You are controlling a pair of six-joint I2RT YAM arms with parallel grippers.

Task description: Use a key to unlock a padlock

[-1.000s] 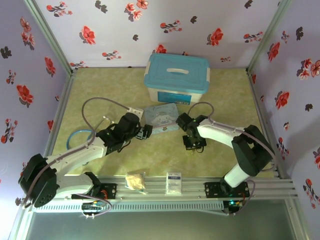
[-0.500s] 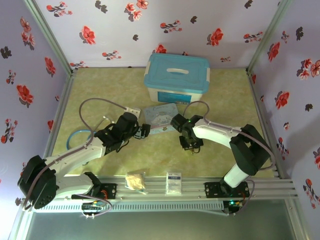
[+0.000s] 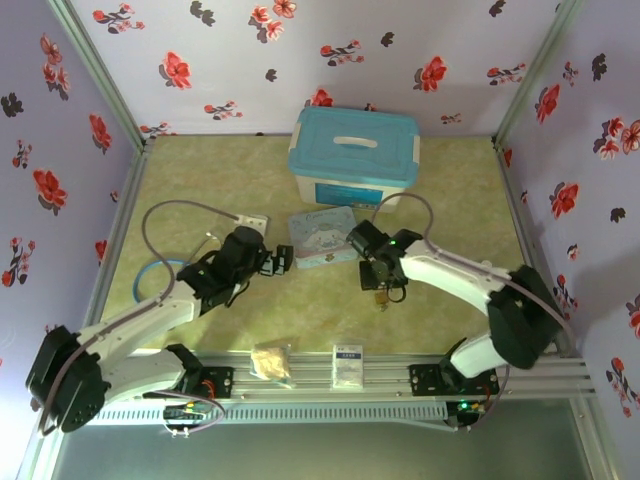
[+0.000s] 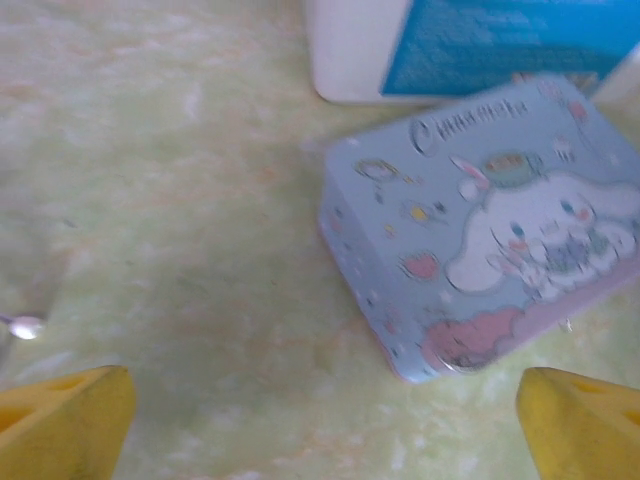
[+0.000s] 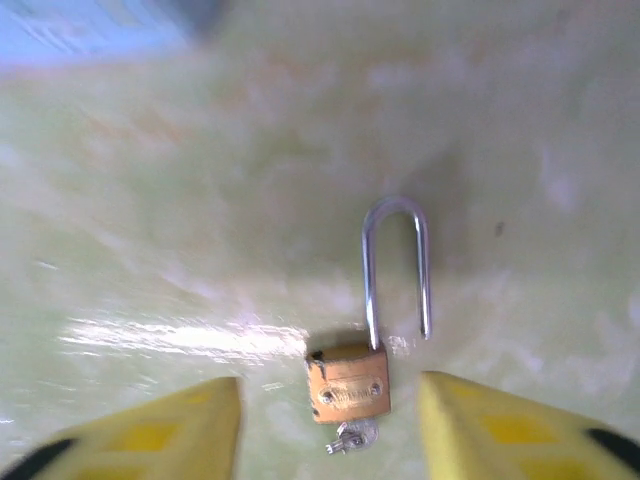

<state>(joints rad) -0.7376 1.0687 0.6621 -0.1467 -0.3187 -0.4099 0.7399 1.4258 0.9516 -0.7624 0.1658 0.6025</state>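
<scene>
The left arm reaches from its base at the near left corner of the surface diagonally toward the middle. The left hand is held well above the surface and points right, with its yellow fingertips spread wide. The right arm rises from the near right corner, its elbow close to the right edge and its forearm running left toward the middle. The right hand points down at the surface, fingertips parted.
</scene>
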